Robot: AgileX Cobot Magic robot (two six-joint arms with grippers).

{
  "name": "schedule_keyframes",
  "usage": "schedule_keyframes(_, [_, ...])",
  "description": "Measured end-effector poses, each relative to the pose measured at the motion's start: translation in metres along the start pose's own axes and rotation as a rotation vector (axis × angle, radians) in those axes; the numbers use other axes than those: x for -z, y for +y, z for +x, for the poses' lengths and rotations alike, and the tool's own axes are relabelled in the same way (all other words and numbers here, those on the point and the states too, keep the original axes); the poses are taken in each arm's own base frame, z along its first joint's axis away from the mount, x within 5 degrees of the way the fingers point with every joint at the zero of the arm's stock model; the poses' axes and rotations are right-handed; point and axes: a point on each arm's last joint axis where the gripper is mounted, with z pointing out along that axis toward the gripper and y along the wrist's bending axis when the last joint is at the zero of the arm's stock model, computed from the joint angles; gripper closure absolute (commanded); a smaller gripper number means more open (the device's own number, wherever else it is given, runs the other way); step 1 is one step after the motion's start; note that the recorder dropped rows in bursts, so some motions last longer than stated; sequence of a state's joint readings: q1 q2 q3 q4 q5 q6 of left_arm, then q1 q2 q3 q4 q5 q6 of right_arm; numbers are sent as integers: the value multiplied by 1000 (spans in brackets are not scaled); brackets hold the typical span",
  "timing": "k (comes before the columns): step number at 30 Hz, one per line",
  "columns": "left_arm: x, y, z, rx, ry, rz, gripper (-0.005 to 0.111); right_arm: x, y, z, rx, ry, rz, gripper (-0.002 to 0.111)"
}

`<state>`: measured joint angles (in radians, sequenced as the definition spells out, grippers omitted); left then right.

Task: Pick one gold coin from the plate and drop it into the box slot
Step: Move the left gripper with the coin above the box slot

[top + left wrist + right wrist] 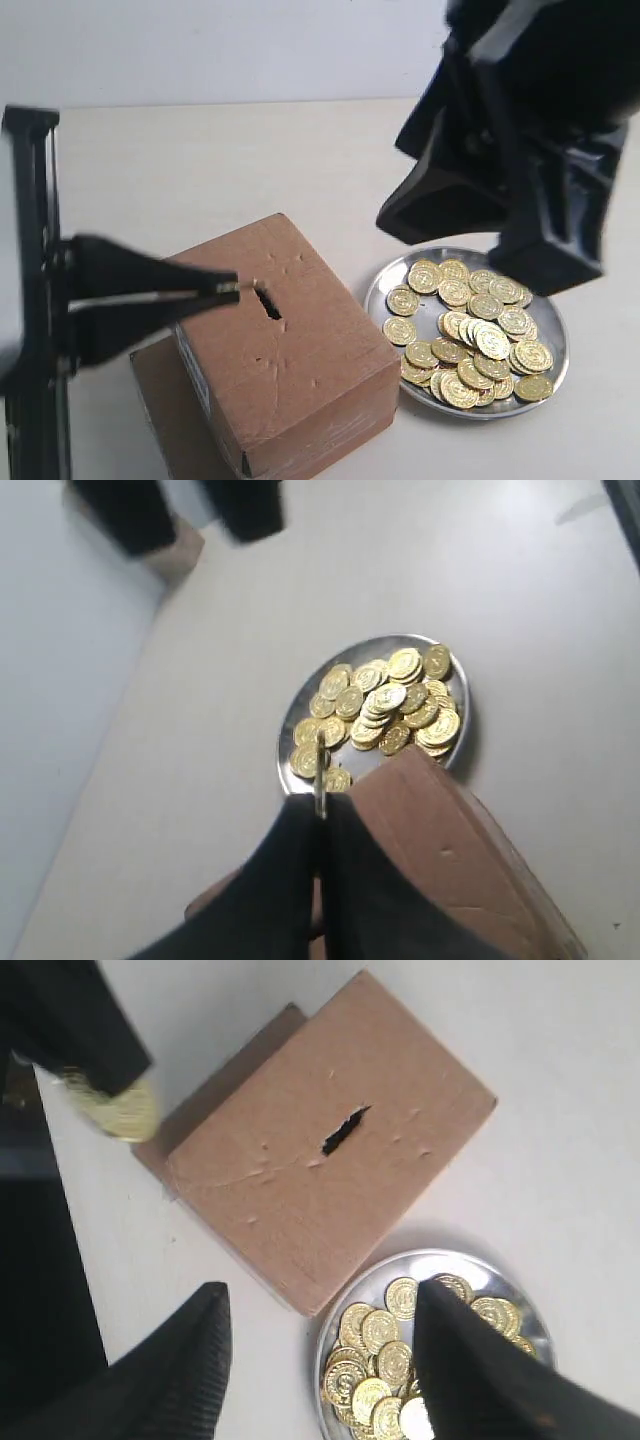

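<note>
Left gripper (233, 288) reaches in from the left over the box (300, 370), with its fingers pinched shut on one gold coin (118, 1110) held edge-on at the tips. The coin is up in the air, short of the box slot (268, 303), not in it. The slot is a dark ragged slit in the middle of the dented top. The box sits on a flat cardboard sheet (158, 385) on the pale table (200, 170). The plate (383, 278) is just right of the box, near side, with a heap of gold coins (475, 335) piled mostly toward its right. Right gripper (322, 1305) hangs above the far edge of the plate, fingers spread wide, holding nothing.
</note>
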<state>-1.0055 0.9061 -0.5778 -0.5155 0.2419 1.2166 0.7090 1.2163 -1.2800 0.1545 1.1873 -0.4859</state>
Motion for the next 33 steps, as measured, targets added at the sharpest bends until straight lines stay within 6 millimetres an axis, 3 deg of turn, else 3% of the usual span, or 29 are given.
schedule_keyframes(3, [-10,22,-8,16,108,62,107,24,7,7,-18,-69,30,55])
schedule_keyframes(10, [-32,35,-1,-706,269,244,107,58,20,23,-13,-142,56,55])
schedule_keyframes(18, [-77,31,32,-1154,376,507,107,43,30,50,-22,-80,29,55])
schedule_keyframes(25, [-107,48,27,-1233,400,525,107,31,34,67,-23,-37,31,55])
schedule_keyframes(33, [-135,46,31,-1137,395,626,107,50,41,75,-13,-121,68,55])
